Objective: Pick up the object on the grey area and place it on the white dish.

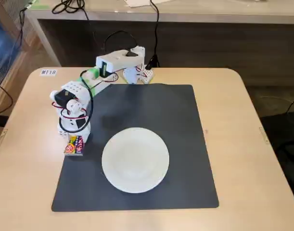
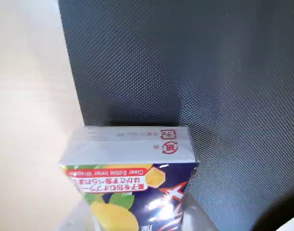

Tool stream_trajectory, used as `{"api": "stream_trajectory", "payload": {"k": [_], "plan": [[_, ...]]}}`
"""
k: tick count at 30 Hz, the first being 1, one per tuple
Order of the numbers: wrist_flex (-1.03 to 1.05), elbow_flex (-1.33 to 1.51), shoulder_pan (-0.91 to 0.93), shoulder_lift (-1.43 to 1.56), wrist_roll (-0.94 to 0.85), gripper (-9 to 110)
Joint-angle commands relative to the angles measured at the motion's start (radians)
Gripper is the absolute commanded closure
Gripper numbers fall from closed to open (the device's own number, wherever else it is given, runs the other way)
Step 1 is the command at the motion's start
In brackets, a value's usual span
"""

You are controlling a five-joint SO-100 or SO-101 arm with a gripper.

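The snack packet, yellow, red and purple, is at the left edge of the grey mat, half over the mat's border. It fills the lower part of the wrist view. My gripper points down onto it. In the wrist view the gripper has a finger pressed against each side of the packet, so it is shut on it. The packet is at or just above the surface. The white dish lies on the mat to the right of the packet, and its rim shows in the wrist view.
The beige table surrounds the mat. The arm's base stands at the table's back edge with cables behind it. A small label is stuck at the back left corner.
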Motion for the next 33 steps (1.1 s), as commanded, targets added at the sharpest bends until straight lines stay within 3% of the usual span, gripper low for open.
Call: {"api": "stream_trajectory", "payload": {"k": [1,19,33], "plan": [[0.002,-0.009,-0.003,0.081,-0.012,90],[0.003,-0.018,-0.150,0.282,-0.144,96],[0.002,-0.023,-0.417,0.319,-0.436,100]]}}
